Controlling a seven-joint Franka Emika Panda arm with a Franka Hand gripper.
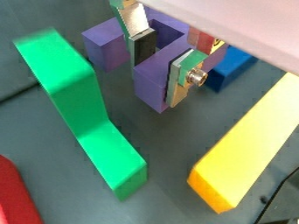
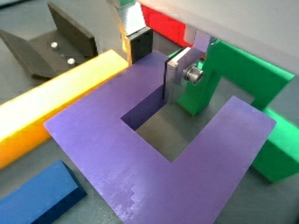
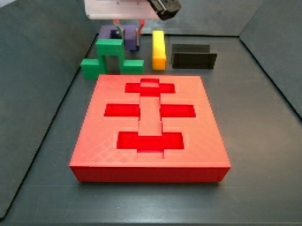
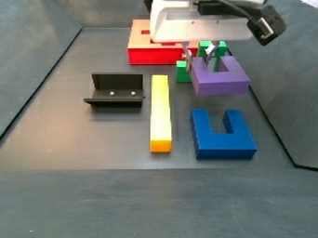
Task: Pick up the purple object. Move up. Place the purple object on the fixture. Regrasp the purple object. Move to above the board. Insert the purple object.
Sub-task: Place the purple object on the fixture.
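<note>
The gripper (image 2: 162, 72) is closed on the purple object (image 2: 163, 144), its silver fingers (image 2: 177, 80) straddling one arm of the U, one plate in the slot and one outside; the pads press the plastic. The purple object is held above the floor between the yellow bar (image 4: 159, 113) and a green block (image 1: 82, 109), near the blue block (image 4: 222, 132). Straddling a single arm likely gives the narrow jaws parallel faces for the lift toward the fixture (image 4: 114, 90); the board (image 3: 150, 126) lies beyond.
</note>
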